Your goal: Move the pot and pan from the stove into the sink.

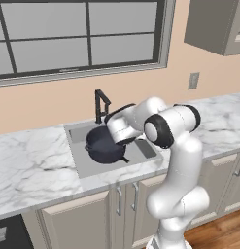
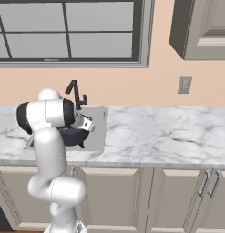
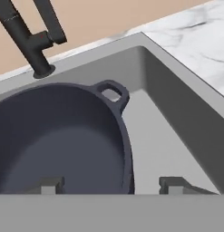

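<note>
The dark navy pot (image 1: 103,146) sits inside the grey sink (image 1: 90,170), below the black faucet (image 1: 100,105). In the hand view the pot (image 3: 59,136) takes up the left side, one small side handle (image 3: 112,93) pointing toward the sink wall (image 3: 177,104). My gripper (image 3: 113,183) is open. Its two fingertips (image 3: 174,183) stand wide apart on either side of the pot's near rim, not pressing it. From the right base view the gripper (image 2: 86,124) hangs low over the pot (image 2: 74,134) in the sink (image 2: 98,124). The pan and the stove are out of view.
White marble countertop (image 1: 29,165) runs on both sides of the sink, wider on the right (image 2: 164,132). The faucet (image 3: 34,41) stands just behind the pot. A window and wall back the counter. A wall cabinet (image 2: 200,27) hangs at upper right.
</note>
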Controlling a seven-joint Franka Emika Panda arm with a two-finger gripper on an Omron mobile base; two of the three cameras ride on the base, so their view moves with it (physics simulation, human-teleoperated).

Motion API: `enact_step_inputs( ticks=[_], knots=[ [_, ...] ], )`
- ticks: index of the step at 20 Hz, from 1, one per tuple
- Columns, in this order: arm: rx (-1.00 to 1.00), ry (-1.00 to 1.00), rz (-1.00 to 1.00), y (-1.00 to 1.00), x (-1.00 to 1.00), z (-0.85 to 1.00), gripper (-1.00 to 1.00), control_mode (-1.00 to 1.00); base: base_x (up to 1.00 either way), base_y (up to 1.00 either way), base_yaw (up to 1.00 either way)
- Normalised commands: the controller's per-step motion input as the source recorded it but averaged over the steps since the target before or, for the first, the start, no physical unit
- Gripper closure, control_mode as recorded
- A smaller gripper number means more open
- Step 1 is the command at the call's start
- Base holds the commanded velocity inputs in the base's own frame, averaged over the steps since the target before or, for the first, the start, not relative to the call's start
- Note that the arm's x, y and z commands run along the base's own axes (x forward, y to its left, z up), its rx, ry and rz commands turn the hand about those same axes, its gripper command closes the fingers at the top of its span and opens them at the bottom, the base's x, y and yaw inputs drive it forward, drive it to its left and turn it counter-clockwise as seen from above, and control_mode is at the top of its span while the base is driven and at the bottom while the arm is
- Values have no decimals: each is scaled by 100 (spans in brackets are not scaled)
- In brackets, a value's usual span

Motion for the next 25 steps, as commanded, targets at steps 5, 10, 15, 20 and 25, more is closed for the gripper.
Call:
enact_step_inputs(
  ticks=[5,10,15,20,25],
  knots=[
    [0,5,0,0,-1,100,-100,-100,0,0,0],
    [0,10,0,0,-11,100,-100,-100,0,0,0],
    [0,4,0,0,-27,100,-100,-100,0,0,0],
    [0,2,7,2,-27,100,-100,-100,0,0,0],
    [0,2,10,1,-47,100,-100,-100,0,0,0]
  ],
)
